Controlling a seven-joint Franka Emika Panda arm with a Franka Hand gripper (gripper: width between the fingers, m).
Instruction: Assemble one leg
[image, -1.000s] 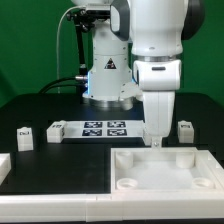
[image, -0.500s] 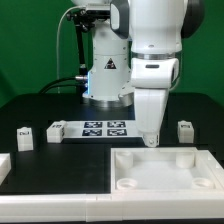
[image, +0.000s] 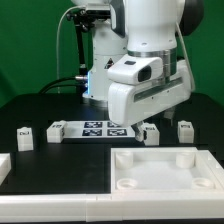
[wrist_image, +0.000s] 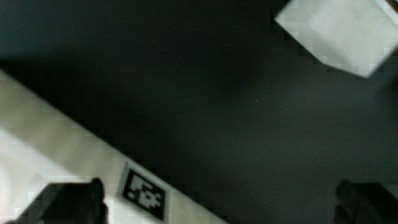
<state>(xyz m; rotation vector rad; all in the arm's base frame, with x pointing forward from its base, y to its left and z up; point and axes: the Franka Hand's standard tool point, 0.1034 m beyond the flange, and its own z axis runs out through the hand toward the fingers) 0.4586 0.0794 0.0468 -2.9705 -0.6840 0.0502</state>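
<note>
Several small white legs with tags stand on the black table in the exterior view: two on its left (image: 25, 135) (image: 56, 129), one just under the arm's turned hand (image: 150, 133) and one on its right (image: 185, 130). The hand (image: 150, 92) hangs turned above the middle leg, and a finger shows beside it. In the wrist view my gripper (wrist_image: 222, 205) is open with nothing between the dark fingertips (wrist_image: 71, 205). A white edge with a tag (wrist_image: 146, 196) runs beside one finger; I cannot tell which part it is. A white block (wrist_image: 342, 38) lies farther off.
The large white square panel (image: 165, 152) with corner sockets lies at the front. The marker board (image: 104, 127) lies behind it by the robot base. Another white part (image: 3, 165) sits at the exterior view's left edge.
The hand pointed straight down over the spot near the panel's back edge. It has since turned, uncovering a leg standing there.
</note>
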